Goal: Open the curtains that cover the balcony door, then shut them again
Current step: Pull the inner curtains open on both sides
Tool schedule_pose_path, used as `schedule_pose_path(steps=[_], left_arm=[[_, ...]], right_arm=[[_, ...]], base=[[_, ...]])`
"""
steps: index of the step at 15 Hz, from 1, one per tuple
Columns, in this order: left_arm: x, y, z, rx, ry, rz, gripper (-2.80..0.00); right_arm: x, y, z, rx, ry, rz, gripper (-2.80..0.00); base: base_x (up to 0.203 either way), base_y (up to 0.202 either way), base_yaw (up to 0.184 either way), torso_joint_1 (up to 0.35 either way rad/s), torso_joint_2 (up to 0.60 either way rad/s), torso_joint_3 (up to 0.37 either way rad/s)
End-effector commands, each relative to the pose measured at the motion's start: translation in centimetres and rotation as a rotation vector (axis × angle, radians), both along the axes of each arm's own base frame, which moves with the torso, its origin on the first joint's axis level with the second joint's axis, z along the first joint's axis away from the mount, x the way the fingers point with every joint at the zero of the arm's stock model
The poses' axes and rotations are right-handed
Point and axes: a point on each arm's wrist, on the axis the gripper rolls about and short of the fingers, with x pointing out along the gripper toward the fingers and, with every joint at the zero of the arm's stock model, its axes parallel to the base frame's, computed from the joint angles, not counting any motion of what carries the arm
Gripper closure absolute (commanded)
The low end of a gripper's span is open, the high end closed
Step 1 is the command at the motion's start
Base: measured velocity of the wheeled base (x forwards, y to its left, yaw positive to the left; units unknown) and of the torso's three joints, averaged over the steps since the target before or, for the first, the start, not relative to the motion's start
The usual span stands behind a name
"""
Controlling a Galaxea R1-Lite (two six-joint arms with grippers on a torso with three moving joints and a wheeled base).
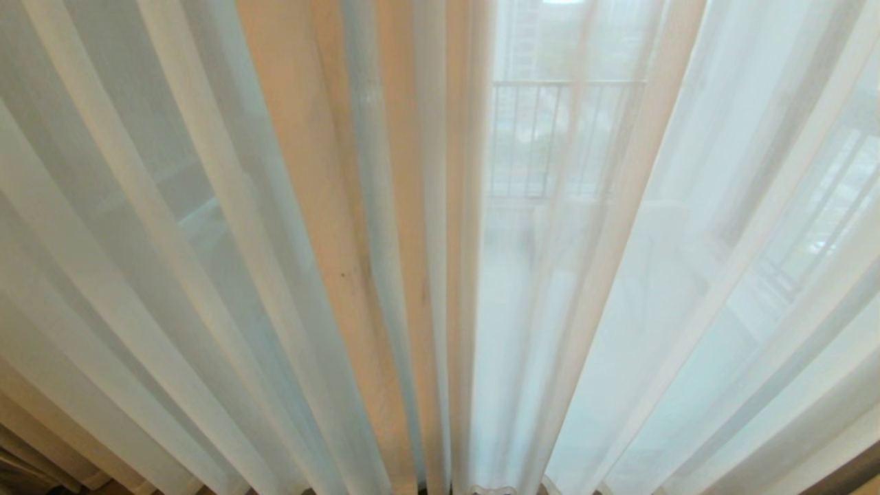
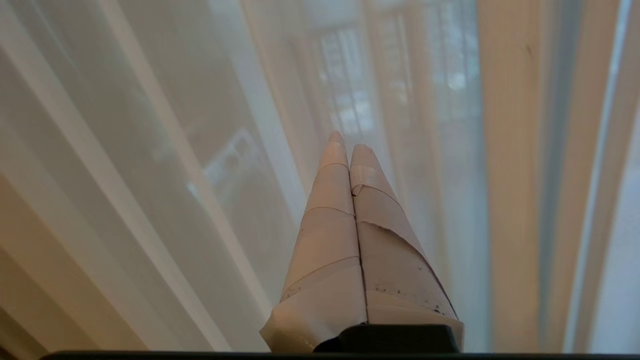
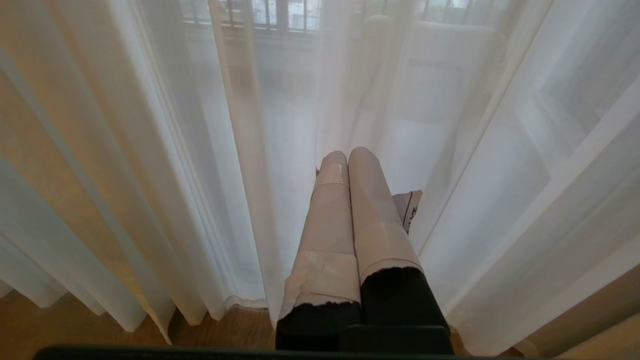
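The sheer white curtains (image 1: 172, 261) hang drawn across the whole head view in long vertical folds. The balcony door is hidden behind them; only a faint railing (image 1: 564, 137) shows through the fabric. Neither arm is in the head view. My left gripper (image 2: 350, 146) is shut, its taped fingers pressed together with nothing between them, pointing up at the curtains (image 2: 150, 175) from close by. My right gripper (image 3: 347, 154) is also shut and empty, pointing at the lower part of the curtains (image 3: 150, 150) just in front of the fabric.
The curtain hem (image 3: 235, 302) ends just above a wooden floor (image 3: 225, 332). A beige upright band (image 1: 323, 206) shows behind the fabric left of centre. A small white label (image 3: 410, 207) sticks out beside the right gripper's fingers.
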Motion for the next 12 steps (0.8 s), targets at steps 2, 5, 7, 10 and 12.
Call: schedule_pose_path(steps=[2,5,7,10,12], left_arm=[[-0.2,0.0,0.8,0.064,-0.077,0.034,0.0],[-0.6,0.0,1.5,0.125,-0.153,0.055,0.0],[-0.9,0.0,2.3,0.158,-0.206,0.072,0.0],[-1.7,0.0,3.8,0.165,-0.248,0.081,0.0],[-1.8,0.0,4.0,0.165,-0.242,0.082,0.0]], right_arm=[[0.0,0.0,0.0,-0.001,-0.001,0.001,0.0],[0.0,0.0,0.0,-0.001,-0.001,0.001,0.0],[0.0,0.0,0.0,-0.001,-0.001,0.001,0.0],[0.0,0.0,0.0,-0.001,-0.001,0.001,0.0],[0.0,0.0,0.0,-0.001,-0.001,0.0,0.0]], base=[[0.0,0.0,0.0,0.0,0.0,0.0],[0.0,0.0,0.0,0.0,0.0,0.0],[0.0,0.0,0.0,0.0,0.0,0.0],[0.0,0.0,0.0,0.0,0.0,0.0],[0.0,0.0,0.0,0.0,0.0,0.0]])
